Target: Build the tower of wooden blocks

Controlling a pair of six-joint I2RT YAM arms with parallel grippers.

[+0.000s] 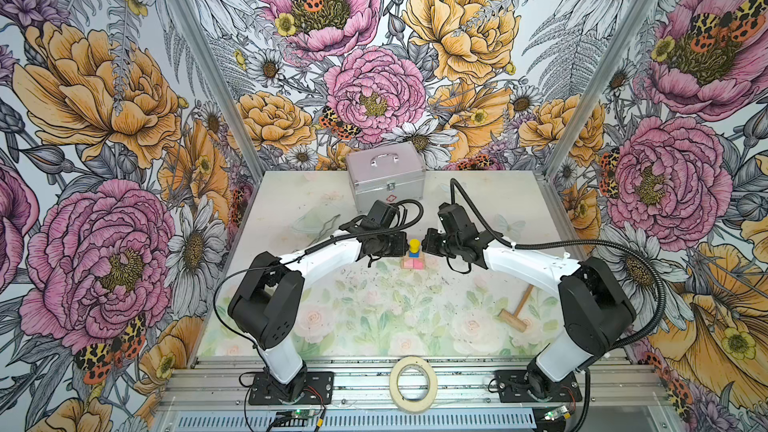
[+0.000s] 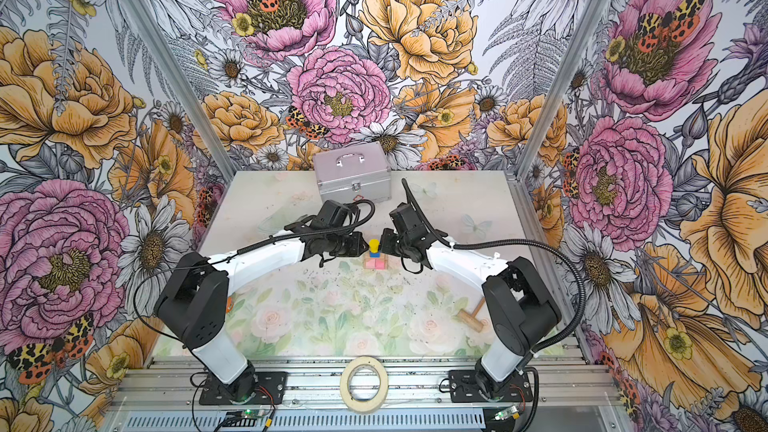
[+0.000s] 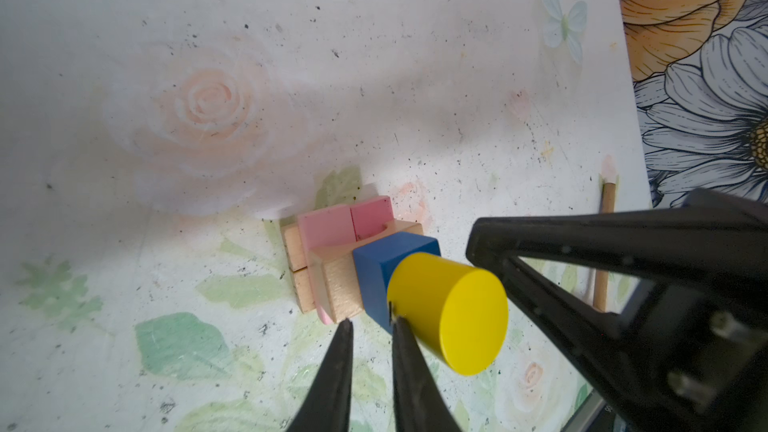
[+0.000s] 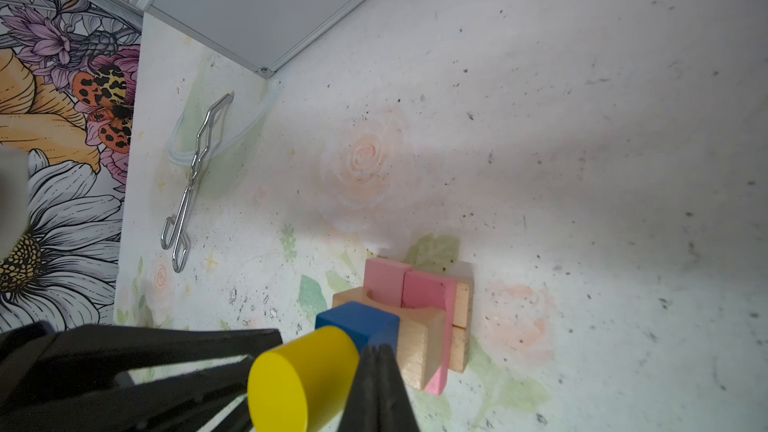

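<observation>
The wood block tower [image 1: 412,258] stands on the surface [image 1: 282,201], yellow cylinder [image 1: 414,244] on top.
Beside it, the left hand [image 3: 370,322] is open a crack, holding nothing; across the tower, the right hand [image 4: 379,349] is pinched closed, empty.

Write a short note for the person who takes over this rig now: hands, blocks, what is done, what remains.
Left hand: slightly open, empty, tips close beside the tower.
Right hand: shut, empty, at the opposite side.
Tower: tan bricks below, pink bricks on them, tan arch brick, blue block, yellow cylinder on top.
Done: all blocks seem stacked.
Left: probably only to draw both hands away gently.
</observation>
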